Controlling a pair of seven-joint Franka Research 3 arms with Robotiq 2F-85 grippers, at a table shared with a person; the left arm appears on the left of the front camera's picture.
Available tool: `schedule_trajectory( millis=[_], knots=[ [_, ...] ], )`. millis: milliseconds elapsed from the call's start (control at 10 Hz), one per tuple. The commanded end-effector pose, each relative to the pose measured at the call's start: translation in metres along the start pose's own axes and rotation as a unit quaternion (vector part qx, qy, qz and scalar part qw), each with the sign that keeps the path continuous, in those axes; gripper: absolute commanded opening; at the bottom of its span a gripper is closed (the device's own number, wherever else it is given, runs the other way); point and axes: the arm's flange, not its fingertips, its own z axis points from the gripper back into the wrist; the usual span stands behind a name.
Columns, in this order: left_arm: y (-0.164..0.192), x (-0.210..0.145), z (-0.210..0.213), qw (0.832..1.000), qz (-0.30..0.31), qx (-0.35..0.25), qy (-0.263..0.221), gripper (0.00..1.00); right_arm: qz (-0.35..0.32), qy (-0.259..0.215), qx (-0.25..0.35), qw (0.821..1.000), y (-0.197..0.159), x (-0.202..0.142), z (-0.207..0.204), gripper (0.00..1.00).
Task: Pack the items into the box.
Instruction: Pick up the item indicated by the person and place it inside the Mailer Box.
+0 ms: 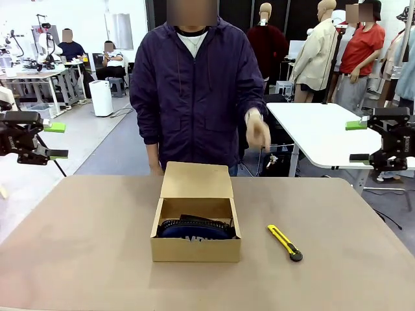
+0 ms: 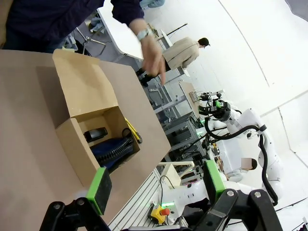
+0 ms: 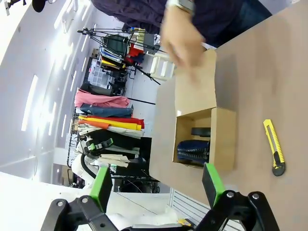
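I see a brown table (image 1: 78, 246) spread across my front view. At twelve o'clock a person in a dark purple jacket (image 1: 188, 91) stands at its far edge. Behind, a white table (image 1: 311, 129) sits at two o'clock and a white floor unit (image 1: 100, 97) at ten. My right wrist view catches a rack of coloured clothes (image 3: 103, 110).

Beyond the brown tabletop (image 1: 78, 246) stretches pale grey floor (image 1: 97, 139), with a white table (image 1: 318, 126) behind its right end and a white boxy unit (image 1: 100, 97) and work desks (image 1: 39, 76) far behind its left.
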Motion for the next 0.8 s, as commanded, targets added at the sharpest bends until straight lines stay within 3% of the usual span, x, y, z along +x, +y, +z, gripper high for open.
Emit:
schedule_trajectory(
  millis=[0, 700],
  knots=[
    [-0.0015, -0.001, 0.003, 1.0, 0.0, -0.001, 0.007, 1.0, -0.001, -0.004, 0.01, 1.0, 0.0002, -0.0041, -0.002, 1.0],
    [-0.0015, -0.001, 0.003, 1.0, 0.0, -0.001, 0.007, 1.0, -0.001, -0.004, 0.01, 1.0, 0.0002, -0.0041, -0.002, 1.0]
  ],
)
